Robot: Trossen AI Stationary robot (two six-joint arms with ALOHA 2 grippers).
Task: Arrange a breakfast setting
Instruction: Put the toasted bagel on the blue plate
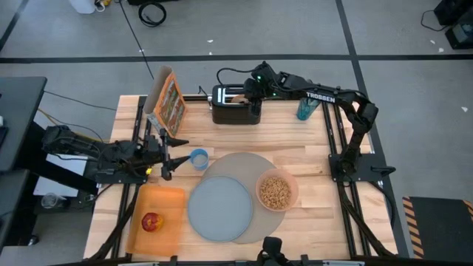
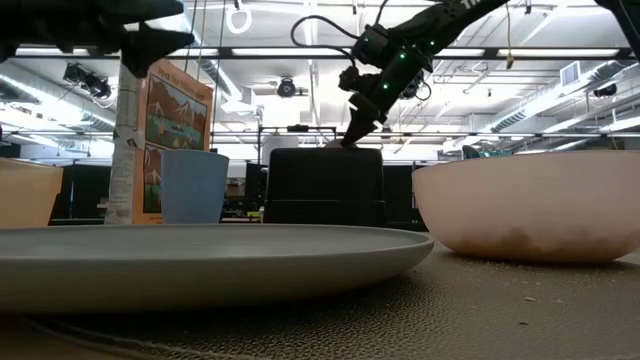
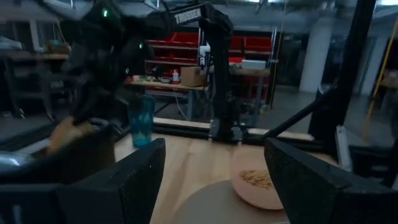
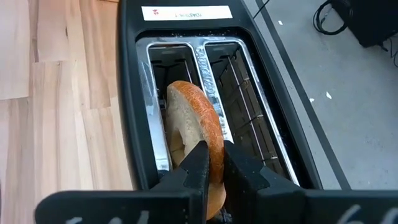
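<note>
1. Right pincer (image 4: 212, 167): clenched on the bagel (image 4: 194, 124), which stands upright in one slot of the toaster (image 1: 235, 104)
2. Left pincer (image 1: 168, 154): released, holding nothing, hovering well left of the toaster, beside the blue cup (image 1: 199, 158)
3. Mat (image 1: 247, 164): on the tabletop (image 1: 295, 140), in front of the toaster
4. Plate (image 1: 220, 208): on the mat
5. Bowl (image 1: 277, 190): cereal inside, on the mat's right edge, beside the plate
6. Apple (image 1: 152, 222): in the orange tray (image 1: 170, 201), left of the plate
</note>
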